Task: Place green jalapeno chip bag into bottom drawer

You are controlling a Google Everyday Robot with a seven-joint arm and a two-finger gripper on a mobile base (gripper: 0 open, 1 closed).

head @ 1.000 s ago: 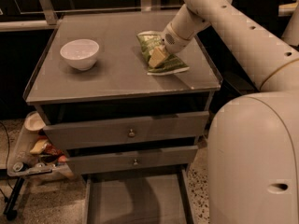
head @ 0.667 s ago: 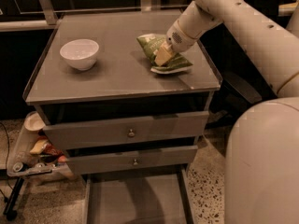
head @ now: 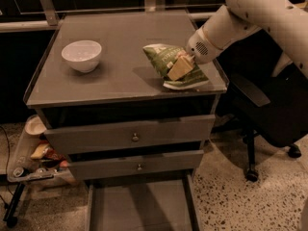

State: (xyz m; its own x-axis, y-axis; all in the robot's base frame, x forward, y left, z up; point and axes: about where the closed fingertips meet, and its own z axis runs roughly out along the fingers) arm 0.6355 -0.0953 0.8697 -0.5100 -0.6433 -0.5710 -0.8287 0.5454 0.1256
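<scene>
Bench [head: 120,83] front-right corner: tool [head: 180,68] clamped on green jalapeno chip bag [head: 160,57], not yet carried down to open bottom drawer [head: 139,210].

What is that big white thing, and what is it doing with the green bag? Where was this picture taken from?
The big white thing is a robot's arm. Its grasping part, the end effector, is at the right side of the cabinet top, pinching a green chip bag. A white bowl stands on the left of the grey cabinet. Down below, the bottom drawer is pulled open. There is only one picture, from a camera looking down at the cabinet's front.
</scene>
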